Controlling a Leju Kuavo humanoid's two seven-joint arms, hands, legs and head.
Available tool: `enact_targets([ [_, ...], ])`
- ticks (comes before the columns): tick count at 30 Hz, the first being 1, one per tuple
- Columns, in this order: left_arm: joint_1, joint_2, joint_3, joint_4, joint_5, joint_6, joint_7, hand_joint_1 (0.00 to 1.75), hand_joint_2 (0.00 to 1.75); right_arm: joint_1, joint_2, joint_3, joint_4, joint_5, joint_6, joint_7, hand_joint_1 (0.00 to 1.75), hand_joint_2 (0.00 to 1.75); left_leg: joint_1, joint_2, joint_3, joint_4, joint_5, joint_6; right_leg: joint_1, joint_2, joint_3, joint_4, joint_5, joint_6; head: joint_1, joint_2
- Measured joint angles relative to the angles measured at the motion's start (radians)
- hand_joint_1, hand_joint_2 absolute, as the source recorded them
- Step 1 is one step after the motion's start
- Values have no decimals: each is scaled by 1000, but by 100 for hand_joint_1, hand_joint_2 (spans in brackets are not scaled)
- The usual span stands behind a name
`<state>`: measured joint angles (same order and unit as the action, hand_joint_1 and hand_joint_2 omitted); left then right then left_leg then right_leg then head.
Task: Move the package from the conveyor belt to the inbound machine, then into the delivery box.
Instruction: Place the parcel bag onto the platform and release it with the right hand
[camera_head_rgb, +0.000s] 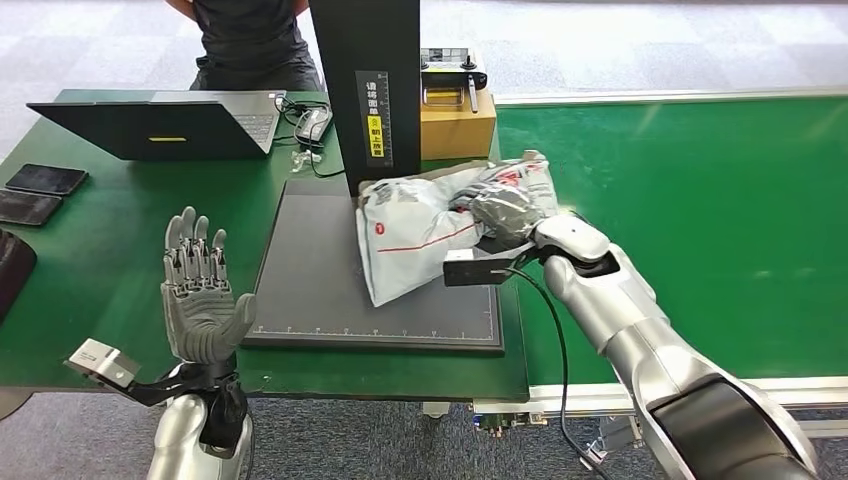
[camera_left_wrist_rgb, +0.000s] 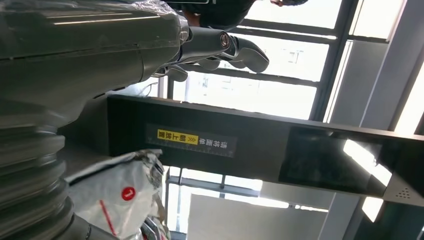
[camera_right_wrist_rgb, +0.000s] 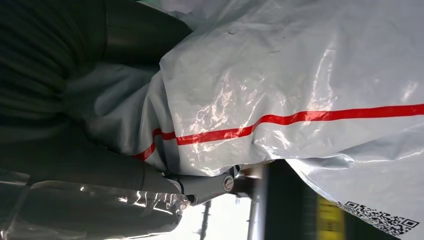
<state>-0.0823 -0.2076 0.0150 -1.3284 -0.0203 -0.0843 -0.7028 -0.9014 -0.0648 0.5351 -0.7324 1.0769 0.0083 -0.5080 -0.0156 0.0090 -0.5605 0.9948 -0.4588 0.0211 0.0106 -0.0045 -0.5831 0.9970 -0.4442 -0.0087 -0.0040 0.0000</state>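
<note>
A grey plastic mailer package (camera_head_rgb: 420, 228) with a red line and red logo is held over the dark flat pad of the inbound machine (camera_head_rgb: 320, 290), against its black upright column (camera_head_rgb: 370, 90). My right hand (camera_head_rgb: 505, 212) grips the package's right side, its fingers wrapped in the plastic (camera_right_wrist_rgb: 280, 90). Over the green table's front left, my left hand (camera_head_rgb: 200, 290) is raised with its palm up, fingers straight and apart, holding nothing. In the left wrist view the package (camera_left_wrist_rgb: 120, 195) sits beside the column (camera_left_wrist_rgb: 200, 145).
The green conveyor belt (camera_head_rgb: 700, 190) runs to the right of the machine. A cardboard box (camera_head_rgb: 457, 118) stands behind the column. A laptop (camera_head_rgb: 160, 125), cables and two phones (camera_head_rgb: 40, 190) lie at the table's left. A person (camera_head_rgb: 250, 40) sits behind it.
</note>
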Motion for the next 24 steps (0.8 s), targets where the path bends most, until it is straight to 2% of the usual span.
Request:
enact_targets([
  [5,-13,0,-1,6,-5,-6,2,0,175,-21,40,107,15,-66,21,-47,175,175,0,-1,-1,0,0,-1,1,-1,0,0,0,0,0,0],
  [8,-18,0,-7,11,-11,-16,9,0,175,-14,45,173,-12,-183,51,-83,175,175,0,0,-1,0,0,-1,1,0,-1,0,0,0,0,0],
  [12,-24,-1,-20,21,-13,-19,13,0,175,27,51,247,-70,-325,60,-112,175,175,0,0,-1,0,0,-1,0,0,-1,0,0,0,0,0],
  [17,-26,-1,-40,23,-16,-16,23,0,175,92,75,305,-102,-372,20,-102,175,175,0,0,-1,0,0,-1,0,0,-1,0,0,0,0,0],
  [21,-25,-1,-46,23,-19,-12,30,0,175,116,96,343,-94,-344,-11,-51,127,175,0,0,-1,0,0,-1,0,0,-1,0,0,0,0,0],
  [23,-23,-1,-46,23,-20,-11,31,0,175,120,105,353,-76,-330,-32,-25,122,175,0,0,-1,0,0,-1,0,0,-1,0,0,0,0,0],
  [24,-22,-1,-46,23,-20,-11,32,0,175,121,108,356,-65,-324,-42,-16,101,175,0,0,-1,0,0,-1,0,0,-1,0,0,0,0,0],
])
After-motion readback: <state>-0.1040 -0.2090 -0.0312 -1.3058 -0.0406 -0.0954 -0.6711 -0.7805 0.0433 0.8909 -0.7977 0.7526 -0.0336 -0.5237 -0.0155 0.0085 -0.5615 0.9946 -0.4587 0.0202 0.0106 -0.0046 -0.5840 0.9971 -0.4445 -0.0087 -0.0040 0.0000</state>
